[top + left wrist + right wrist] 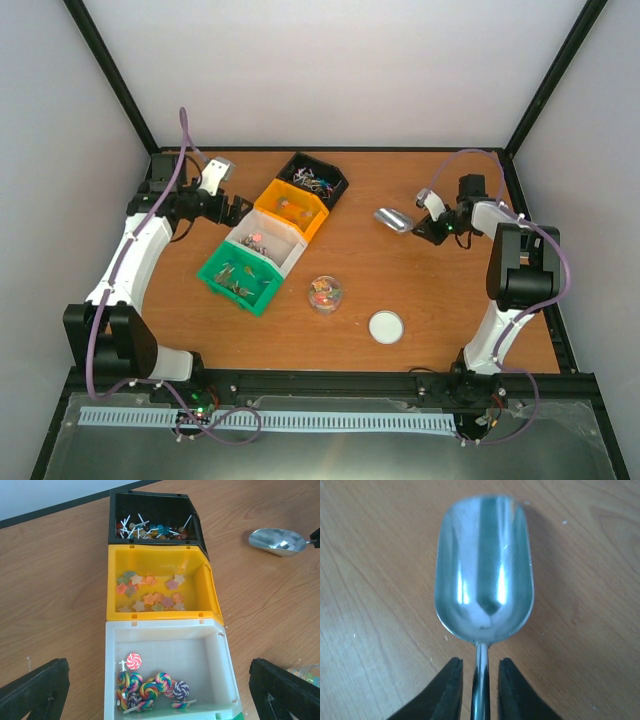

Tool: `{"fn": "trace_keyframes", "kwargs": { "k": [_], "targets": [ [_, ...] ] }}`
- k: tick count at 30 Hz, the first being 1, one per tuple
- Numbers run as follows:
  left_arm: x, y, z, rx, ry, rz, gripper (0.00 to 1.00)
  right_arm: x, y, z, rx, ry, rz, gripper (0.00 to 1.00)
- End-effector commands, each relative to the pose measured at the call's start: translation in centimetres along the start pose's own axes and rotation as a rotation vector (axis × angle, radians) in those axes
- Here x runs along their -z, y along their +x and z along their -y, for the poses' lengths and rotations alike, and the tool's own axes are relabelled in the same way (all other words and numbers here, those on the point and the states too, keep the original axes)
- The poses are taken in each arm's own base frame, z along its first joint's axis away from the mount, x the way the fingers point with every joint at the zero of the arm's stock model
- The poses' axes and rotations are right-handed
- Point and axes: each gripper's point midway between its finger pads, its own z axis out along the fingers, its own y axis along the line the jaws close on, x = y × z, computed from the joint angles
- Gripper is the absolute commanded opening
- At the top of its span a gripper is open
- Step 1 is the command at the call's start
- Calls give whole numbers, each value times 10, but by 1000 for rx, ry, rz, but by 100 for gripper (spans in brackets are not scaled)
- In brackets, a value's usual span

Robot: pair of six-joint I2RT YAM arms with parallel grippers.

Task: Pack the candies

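Tiny wrapped candies (237,281), brownish-gold and silver, lie in the green bin (213,272) at the near end of a row of bins. A few red and orange ones sit in the small clear jar (326,293). The metal scoop (484,565) lies empty on the table, also in the top view (394,220). My right gripper (481,667) is open, one finger on each side of the scoop's handle with small gaps. My left gripper (160,685) is wide open and empty above the white bin (220,665).
The diagonal row holds a black bin (335,180) with stick lollipops, a yellow bin (212,592) with star sweets, and the white bin with swirl lollipops (150,687). A white round lid (386,326) lies right of the jar. Black frame posts border the table.
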Motion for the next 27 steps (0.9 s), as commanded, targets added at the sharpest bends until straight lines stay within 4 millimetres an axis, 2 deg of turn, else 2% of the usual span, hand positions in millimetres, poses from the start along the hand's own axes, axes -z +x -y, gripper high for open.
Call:
{"fn": "trace_keyframes", "kwargs": {
  "k": [1, 8, 12, 13, 14, 15, 17, 23, 25, 27],
  "targets": [
    [5, -8, 7, 5, 30, 39, 100, 1, 16, 2, 35, 3, -63, 24],
    [3, -8, 7, 8, 34, 35, 100, 11, 13, -3, 48, -4, -68, 41],
    [0, -6, -3, 32, -16, 16, 100, 22, 4, -9, 52, -15, -61, 53],
    [-1, -5, -6, 38, -26, 8, 100, 26, 1, -10, 55, -15, -58, 57],
    [-2, -3, -7, 40, -31, 0, 100, 29, -1, -12, 58, -15, -56, 70],
    [-3, -3, -9, 44, -38, -5, 100, 33, -4, -14, 66, -14, -53, 77],
    [-3, -2, -9, 45, -39, -9, 100, 42, -11, -18, 84, -14, -45, 84],
    [-4, 1, -10, 18, -41, -24, 100, 66, -24, -31, 89, 17, -34, 92],
    [-5, 3, -6, -2, -12, -35, 100, 71, -24, -43, 121, -2, -50, 92],
    [-5, 8, 7, -37, 62, -58, 100, 77, -23, -59, 146, -38, -62, 92]
  ]
}}
